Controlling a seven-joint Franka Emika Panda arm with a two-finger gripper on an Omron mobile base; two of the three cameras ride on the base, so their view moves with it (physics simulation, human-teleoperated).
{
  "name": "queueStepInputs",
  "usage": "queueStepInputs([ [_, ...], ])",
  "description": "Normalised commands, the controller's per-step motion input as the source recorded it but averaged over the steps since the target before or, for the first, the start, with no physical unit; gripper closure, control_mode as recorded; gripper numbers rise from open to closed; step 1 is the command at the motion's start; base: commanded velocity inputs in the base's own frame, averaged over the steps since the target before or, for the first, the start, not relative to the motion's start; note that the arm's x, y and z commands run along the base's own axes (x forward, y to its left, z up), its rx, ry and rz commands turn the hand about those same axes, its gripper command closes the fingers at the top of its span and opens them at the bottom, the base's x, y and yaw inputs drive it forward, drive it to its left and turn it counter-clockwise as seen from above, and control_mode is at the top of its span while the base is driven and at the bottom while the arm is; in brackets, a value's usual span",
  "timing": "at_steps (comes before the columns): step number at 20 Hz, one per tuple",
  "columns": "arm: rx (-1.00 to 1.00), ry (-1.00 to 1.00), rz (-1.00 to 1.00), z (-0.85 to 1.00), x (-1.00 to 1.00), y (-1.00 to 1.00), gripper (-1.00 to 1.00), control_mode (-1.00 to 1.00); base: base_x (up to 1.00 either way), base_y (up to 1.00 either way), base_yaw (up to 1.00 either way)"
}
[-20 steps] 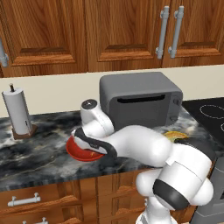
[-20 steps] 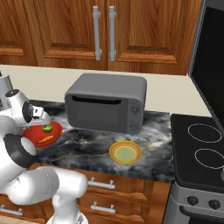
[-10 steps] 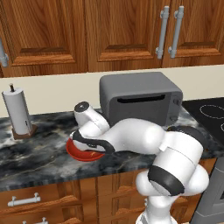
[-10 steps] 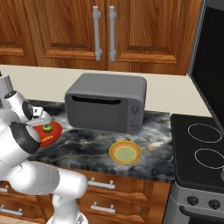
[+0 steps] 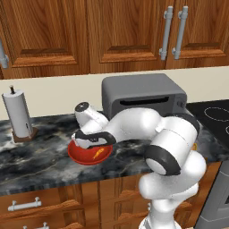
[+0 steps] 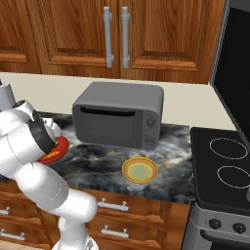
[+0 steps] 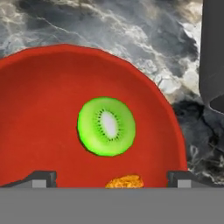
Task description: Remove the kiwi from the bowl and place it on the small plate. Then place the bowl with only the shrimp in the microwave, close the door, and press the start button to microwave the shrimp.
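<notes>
1. The bench (image 5: 40, 156) is dark marbled stone and carries the grey microwave (image 6: 119, 113), its door (image 6: 107, 128) closed.
2. The red bowl (image 7: 48, 87) sits on the bench left of the microwave, directly under the gripper (image 7: 111, 177).
3. The small plate (image 6: 139, 170) lies in front of the microwave, well apart from the bowl.
4. The gripper stands spread wide, its 2 fingertips (image 7: 41, 178) low over the bowl and holding nothing.
5. The kiwi (image 7: 106, 126) lies in the bowl between the fingertips, just ahead of them.
6. The shrimp (image 7: 124, 181) lies beside the kiwi, nearer the gripper.

Small plate (image 6: 139, 171) before the microwave (image 6: 118, 114)
</notes>
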Motion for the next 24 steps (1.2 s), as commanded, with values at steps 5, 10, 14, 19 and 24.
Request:
queueStepInputs([
  [5, -0.07, 0.07, 0.0, -0.3, 0.34, 0.22, -1.0, -1.0, 0.0, 0.0, 0.0],
  [10, -0.04, 0.03, 0.0, -0.16, 0.32, 0.23, -1.0, -1.0, 0.0, 0.0, 0.0],
  [14, -0.04, 0.01, 0.01, -0.11, 0.18, 0.09, -1.0, -1.0, 0.0, 0.0, 0.0],
  [19, 0.0, 0.0, 0.0, -0.26, 0.0, -0.15, -1.0, -1.0, 0.0, 0.0, 0.0],
  [24, 0.0, 0.0, 0.02, -0.26, 0.02, -0.12, -1.0, -1.0, 0.0, 0.0, 0.0],
])
